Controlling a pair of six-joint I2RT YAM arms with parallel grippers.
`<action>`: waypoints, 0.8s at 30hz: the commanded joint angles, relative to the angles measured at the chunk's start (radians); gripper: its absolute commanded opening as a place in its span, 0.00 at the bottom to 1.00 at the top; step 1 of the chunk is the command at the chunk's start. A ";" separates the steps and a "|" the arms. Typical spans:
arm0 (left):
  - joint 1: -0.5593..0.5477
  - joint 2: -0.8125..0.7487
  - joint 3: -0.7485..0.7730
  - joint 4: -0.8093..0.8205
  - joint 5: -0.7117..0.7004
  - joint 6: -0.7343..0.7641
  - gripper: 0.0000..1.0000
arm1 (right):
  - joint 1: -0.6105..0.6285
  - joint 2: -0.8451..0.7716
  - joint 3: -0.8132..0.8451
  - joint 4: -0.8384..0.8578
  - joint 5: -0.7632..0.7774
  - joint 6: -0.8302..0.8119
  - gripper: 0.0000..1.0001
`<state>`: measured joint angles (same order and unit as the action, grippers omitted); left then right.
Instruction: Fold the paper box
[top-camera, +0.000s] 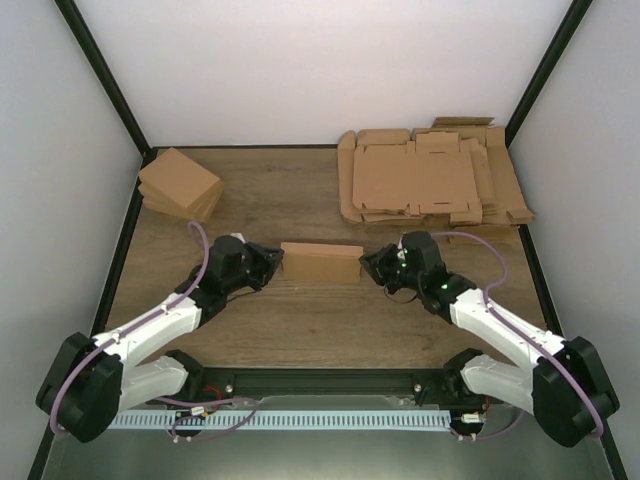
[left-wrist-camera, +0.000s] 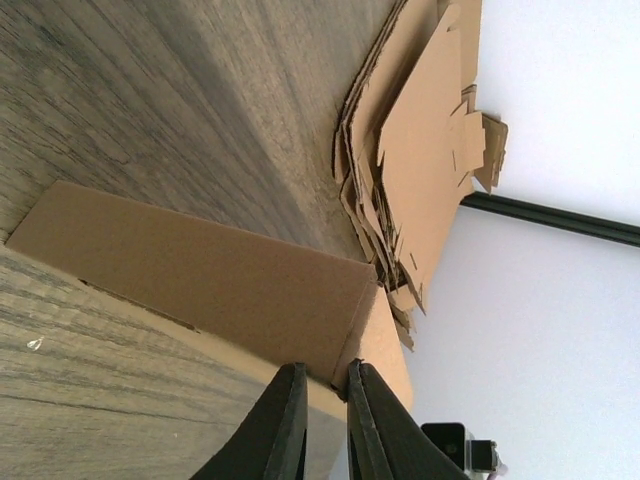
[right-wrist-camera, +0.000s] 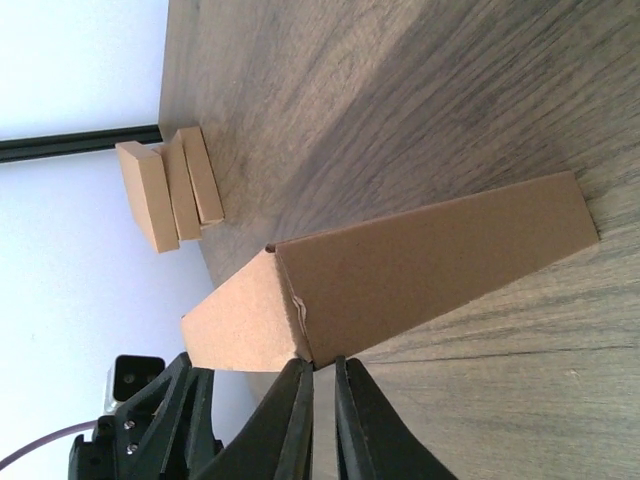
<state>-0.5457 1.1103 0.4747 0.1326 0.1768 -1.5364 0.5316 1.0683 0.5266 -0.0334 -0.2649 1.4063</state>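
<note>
The left tool (left-wrist-camera: 327, 372) and right tool (right-wrist-camera: 323, 365), nearly closed, are pinched on opposite ends of the plain brown cardboard paper box (top-camera: 320, 262) standing between them; both arms are stretched low inward.

No legible writing in any view
The paper box (top-camera: 320, 262), the pile of flat cardboard sheets (top-camera: 430, 180) and the stack of small boxes (top-camera: 180, 185) show only plain brown faces, and the worktop (top-camera: 300, 320) shows only wood grain: no label, brand, number or sign can be read
</note>
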 joint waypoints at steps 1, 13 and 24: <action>-0.001 0.020 -0.046 -0.142 -0.010 0.011 0.13 | 0.004 0.009 0.007 -0.194 0.028 -0.050 0.10; -0.002 -0.090 0.082 -0.354 -0.121 0.172 0.64 | 0.004 -0.024 0.198 -0.358 0.094 -0.437 0.32; 0.025 -0.131 0.327 -0.644 -0.225 0.586 0.87 | -0.050 -0.012 0.363 -0.457 0.018 -0.748 0.34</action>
<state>-0.5438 0.9863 0.7116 -0.3874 -0.0071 -1.1618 0.5243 1.0611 0.8085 -0.4503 -0.1783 0.8146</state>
